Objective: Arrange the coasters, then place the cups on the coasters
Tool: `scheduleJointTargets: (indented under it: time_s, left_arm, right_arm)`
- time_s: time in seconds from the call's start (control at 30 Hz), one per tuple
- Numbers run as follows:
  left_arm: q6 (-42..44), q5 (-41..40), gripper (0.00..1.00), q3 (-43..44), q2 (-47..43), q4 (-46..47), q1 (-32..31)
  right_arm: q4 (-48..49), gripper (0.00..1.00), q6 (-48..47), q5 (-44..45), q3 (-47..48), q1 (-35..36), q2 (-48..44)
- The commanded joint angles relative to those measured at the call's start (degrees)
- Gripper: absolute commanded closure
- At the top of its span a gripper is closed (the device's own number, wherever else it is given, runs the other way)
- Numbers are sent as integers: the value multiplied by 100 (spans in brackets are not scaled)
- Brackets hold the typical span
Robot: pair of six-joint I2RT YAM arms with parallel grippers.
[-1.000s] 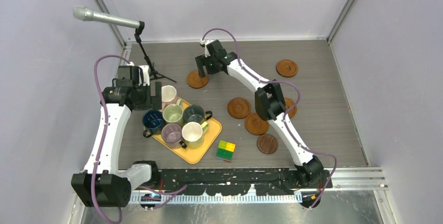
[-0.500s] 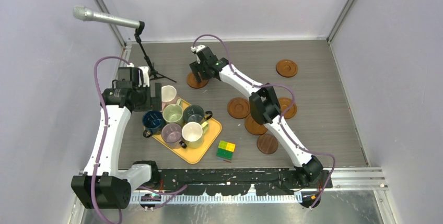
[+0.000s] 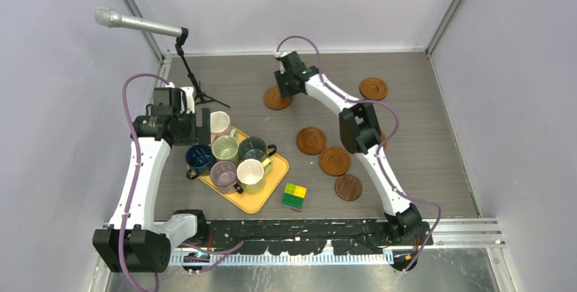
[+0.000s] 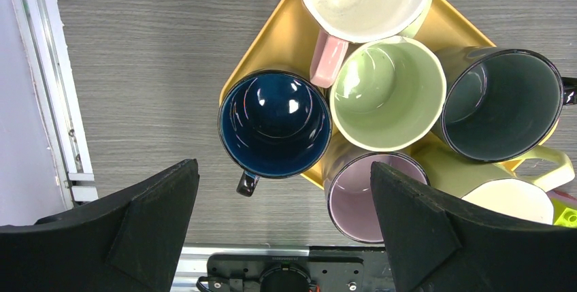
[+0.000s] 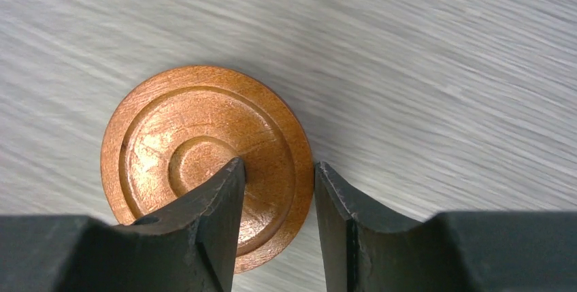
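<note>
While the right gripper (image 5: 279, 165) pinches one coaster (image 5: 197, 149) by its rim, that disc sits level, ringed face up (round, so no long axis) at the far centre of the table (image 3: 422, 135). Left gripper (image 4: 284, 168): fingers spread wide, holding nothing, above the cups bunched on the tray (image 4: 272, 40). Cups upright, mouths up. The handle of the blue cup (image 4: 275, 123) points near-left.

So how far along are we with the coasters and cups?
Nothing finished. The right gripper pinches one coaster by its rim; the other coasters lie scattered. The left gripper hangs open over six cups, all bunched on the tray. Every placement remains.
</note>
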Motion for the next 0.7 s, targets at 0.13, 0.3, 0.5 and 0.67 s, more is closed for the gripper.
scheduleJointTargets:
  time_s: [0.13,0.3,0.5,0.67]
  left_arm:
    - [19,35,0,29,-115,164,-12]
    - [12,79,0,-6,-136,185,-17]
    - [12,82,0,2,-155,172,-12]
    - [3,80,0,42,-137,152,-12]
  right_arm:
    - [-662,55,-75,-51,-1154,-1057,-701]
    - [-609,55,-122,-118,-1684,-1532,-994]
    - [-580,56,-87,-224,-2013,-1857,-1202]
    - [-623,56,-187,-60,-2096,-1932,-1329]
